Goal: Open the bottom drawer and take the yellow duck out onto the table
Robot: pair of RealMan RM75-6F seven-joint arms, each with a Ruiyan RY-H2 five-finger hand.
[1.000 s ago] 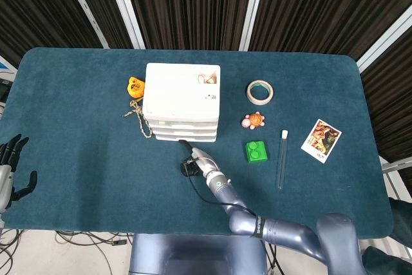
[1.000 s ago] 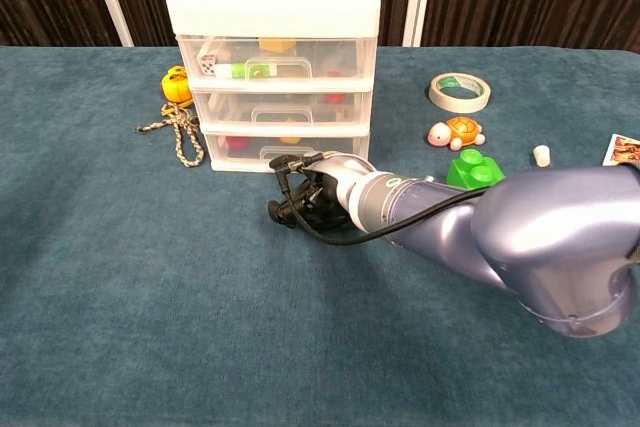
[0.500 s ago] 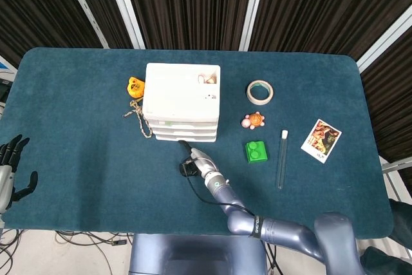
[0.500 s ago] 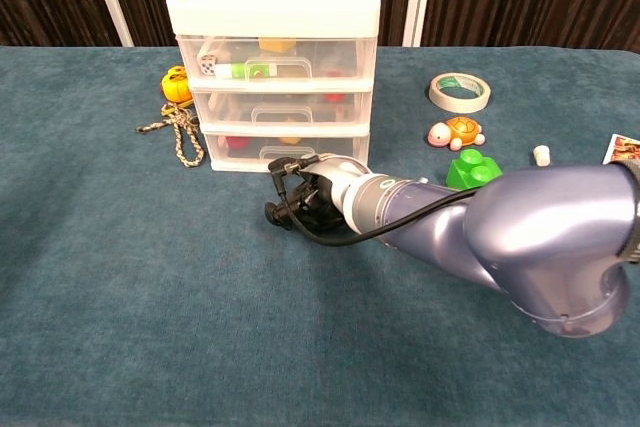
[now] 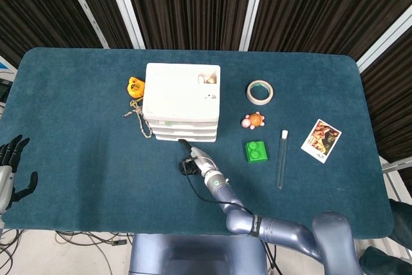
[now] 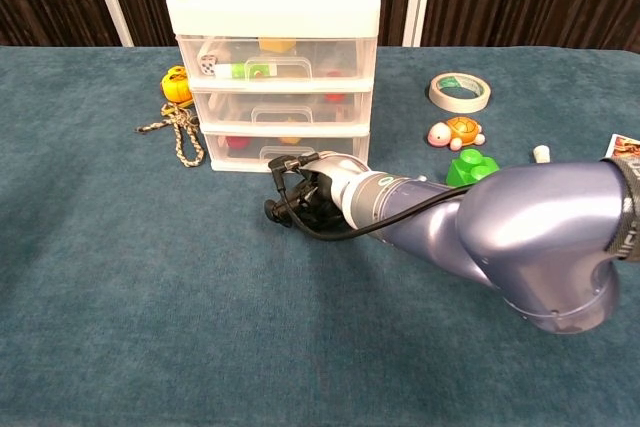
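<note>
The yellow duck (image 6: 291,136) lies inside the closed bottom drawer (image 6: 287,151); the right hand (image 6: 298,195), at the drawer's 6 o'clock, has fingers curled, grip unclear; at the table's (image 5: 84,159) 8 o'clock the left hand (image 5: 9,169) is spread, holding nothing.

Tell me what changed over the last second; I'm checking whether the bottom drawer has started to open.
Very little. The right hand edged slightly toward the robot's left in front of the bottom drawer, its fingers still at the handle area; whether it grips the handle cannot be told. The drawer still looks closed. The left hand stayed at the table edge, and the loose items did not move.
</note>
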